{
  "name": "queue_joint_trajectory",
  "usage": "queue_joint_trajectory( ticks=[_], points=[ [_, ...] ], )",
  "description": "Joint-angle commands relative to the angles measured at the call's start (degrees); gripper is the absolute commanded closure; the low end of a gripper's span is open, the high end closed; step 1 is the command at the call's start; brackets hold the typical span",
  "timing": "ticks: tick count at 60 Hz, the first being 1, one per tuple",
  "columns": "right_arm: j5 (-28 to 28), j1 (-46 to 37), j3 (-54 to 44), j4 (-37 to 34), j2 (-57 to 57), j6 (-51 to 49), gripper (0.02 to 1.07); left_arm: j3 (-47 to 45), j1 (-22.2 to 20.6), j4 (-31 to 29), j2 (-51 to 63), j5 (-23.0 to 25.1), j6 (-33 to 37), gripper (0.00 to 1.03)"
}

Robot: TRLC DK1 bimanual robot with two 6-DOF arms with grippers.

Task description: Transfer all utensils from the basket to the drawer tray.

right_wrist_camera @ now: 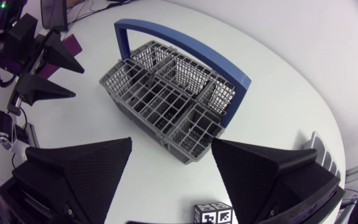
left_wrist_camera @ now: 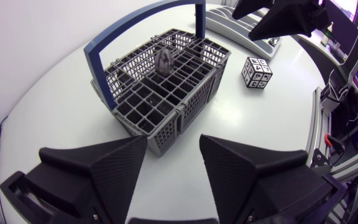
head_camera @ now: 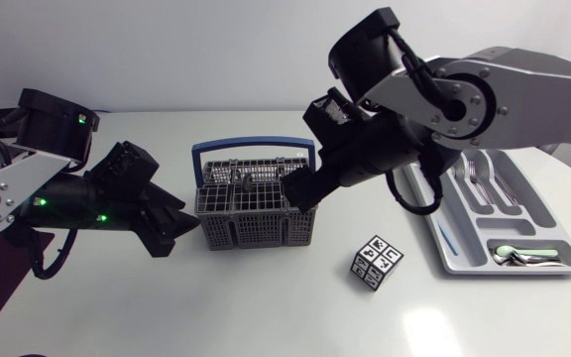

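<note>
**Both claws open, right one poised over the basket**

The right claw point(right_wrist_camera: 173, 180) hangs above the basket point(head_camera: 254, 203) with its fingers spread wide and nothing between them. In the head view it sits over the basket's end nearer the drawer tray point(head_camera: 454, 253). The left claw point(left_wrist_camera: 173, 168) is also open and empty, low beside the basket's other end and not touching it. The tray lies well apart on the right arm's side of the bench point(head_camera: 216, 307) and holds forks point(head_camera: 479, 183) in one slot and spoons point(head_camera: 518, 256) in another. A marker-printed cube point(head_camera: 377, 263) stands between basket and tray.

What remains to pick is hard to read. The left wrist view shows a small dark grey piece point(left_wrist_camera: 163, 60) standing up in a middle cell. It may be a utensil's end or part of the basket itself.

If it is a utensil, the right claw should:

- descend straight, clear of the blue handle point(head_camera: 256, 145);
- keep its fingers narrow enough to fit inside the cell walls;
- close on the piece from two sides;
- lift vertically until it clears the grid, and only then swing toward the tray, passing above the cube.

The left claw could brace the basket's wall so it neither slides nor lifts.
</note>
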Motion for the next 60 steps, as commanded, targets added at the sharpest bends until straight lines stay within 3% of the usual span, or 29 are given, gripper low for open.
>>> queue_joint_trajectory(
  ticks=[1,11,14,19,31,37,52,60],
  points=[
    [-0.1,1.2,2.0,1.3,1.0,4.0,0.14,-2.0,0.5,1.1,-0.6,0.9,1.9,0.44],
    [-0.3,2.5,5.0,3.0,4.9,6.8,0.14,-2.6,0.5,3.0,-0.1,1.4,2.8,0.44],
    [-0.8,2.5,5.2,4.7,5.8,8.8,0.06,-2.8,0.6,3.7,0.2,1.4,3.0,0.44],
    [-3.6,2.7,5.5,7.7,8.0,12.1,0.06,-3.2,1.1,4.9,0.8,2.0,3.5,0.43],
    [-2.5,5.0,6.8,11.0,13.2,14.3,0.08,-3.7,3.4,6.8,2.4,4.9,5.1,0.44],
    [-2.0,5.1,6.7,13.8,15.0,15.8,0.17,-4.1,4.5,8.2,3.6,6.4,5.8,0.44],
    [-0.2,4.8,6.4,18.4,19.4,18.2,0.23,-4.6,7.0,11.2,6.2,10.0,6.4,0.44],
    [0.6,4.8,5.8,21.6,20.5,18.9,0.35,-5.0,7.2,12.6,7.0,10.4,6.8,0.44]
  ],
)
